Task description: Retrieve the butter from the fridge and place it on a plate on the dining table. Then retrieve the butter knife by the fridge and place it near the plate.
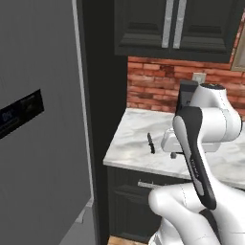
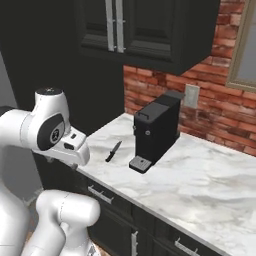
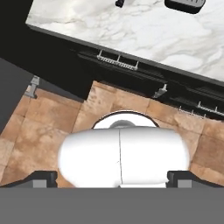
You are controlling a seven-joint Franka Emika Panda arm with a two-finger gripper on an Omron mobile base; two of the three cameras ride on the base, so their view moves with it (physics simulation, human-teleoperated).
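Note:
The butter knife [image 1: 151, 142] is slim and dark and lies on the marble counter [image 1: 134, 143] just right of the fridge [image 1: 43, 158]. It also lies left of the coffee machine [image 2: 155, 130], knife [image 2: 113, 151]. The fridge door is shut and its black panel [image 1: 19, 115] faces me. My gripper [image 3: 113, 178] hangs in front of the counter's edge, pointing down at the floor, open with nothing between its fingertips [image 3: 43, 178]. The knife's handle end shows at the top of the hand view. The butter, plate and dining table are out of view.
Dark base cabinets with drawer handles [image 3: 117, 61] run under the counter. Dark upper cabinets [image 1: 172, 26] hang over a red brick wall [image 1: 153, 83]. A dark panel [image 1: 100, 119] separates fridge and counter. Tan floor tiles [image 3: 48, 113] lie below.

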